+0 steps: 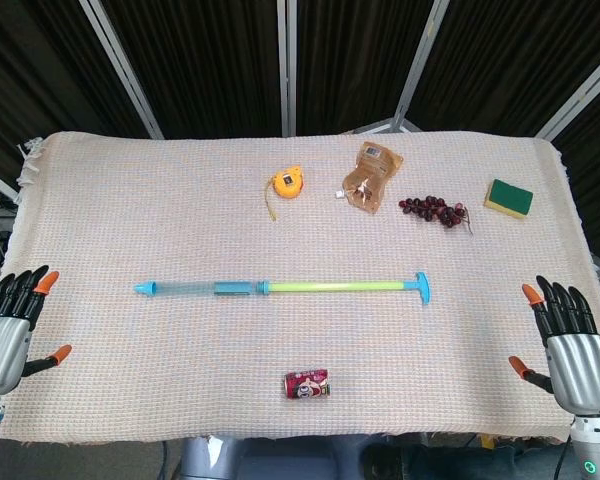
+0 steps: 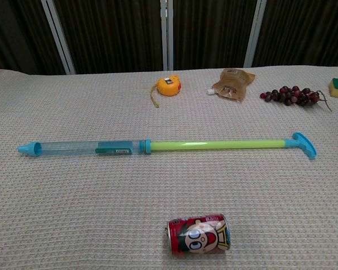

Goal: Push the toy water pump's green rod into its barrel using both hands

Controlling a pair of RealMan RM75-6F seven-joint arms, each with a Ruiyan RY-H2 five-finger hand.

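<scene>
Your pump [image 1: 280,288] lies lengthwise across the middle of the bench [image 1: 100,200], its green rod [image 1: 335,287] fully drawn out toward the right edge so each end faces one hand. Your left hand [image 1: 8,325] and right hand [image 1: 570,340] wait at the near corners, fingers spread, holding nothing.

Light bright, even, from overhead. Shadows soft and short: thin dark line under pump [image 2: 158,146], small patch under can [image 2: 199,234]. Cloth [image 1: 130,200] slightly washed out in head view, weave still readable. Backdrop behind table very dark, little detail. Mild glare on clear barrel [image 2: 67,148] and on pouch [image 2: 232,83]. Both views sharp, no motion blur. Head view bows table edges outward. Chest view: near weave crisp, far items a bit softer.
</scene>
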